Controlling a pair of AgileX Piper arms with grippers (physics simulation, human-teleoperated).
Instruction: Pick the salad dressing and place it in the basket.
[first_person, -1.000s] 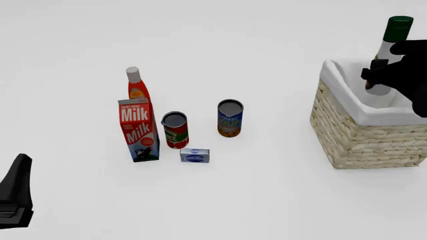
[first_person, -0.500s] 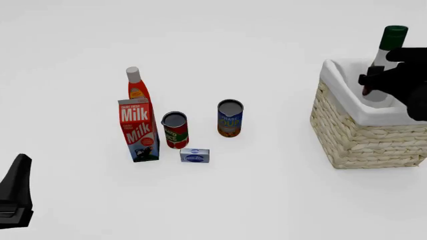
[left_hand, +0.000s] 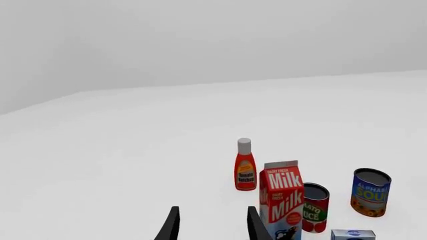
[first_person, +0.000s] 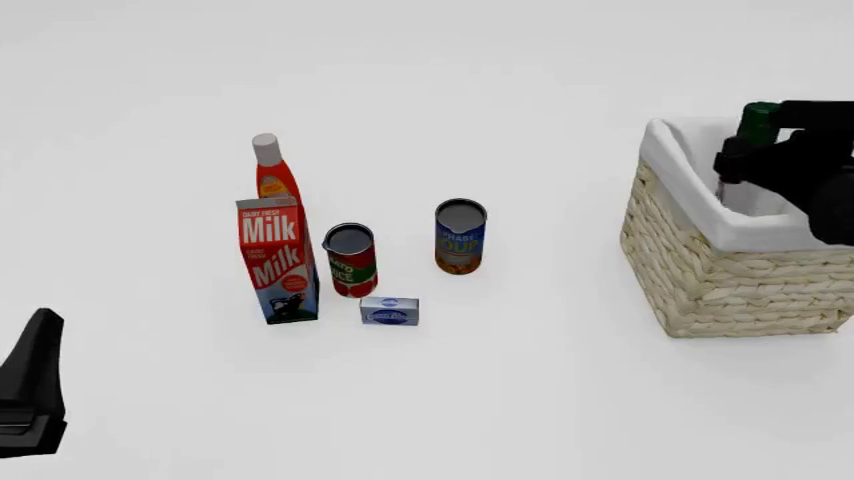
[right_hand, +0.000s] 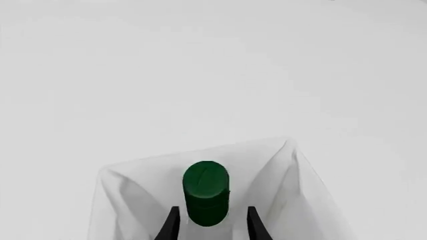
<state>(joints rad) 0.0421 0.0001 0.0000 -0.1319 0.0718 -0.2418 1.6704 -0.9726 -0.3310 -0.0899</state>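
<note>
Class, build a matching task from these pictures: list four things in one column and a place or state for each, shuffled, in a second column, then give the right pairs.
Things
1. salad dressing
2. milk carton
3. small blue box
4. left gripper

Places or states
A. on the table in front of the red can
B. open, holding nothing
C. inside the basket, between the right gripper's fingers
D. just in front of the ketchup bottle

Pairs: 1-C, 2-D, 3-A, 4-B
</note>
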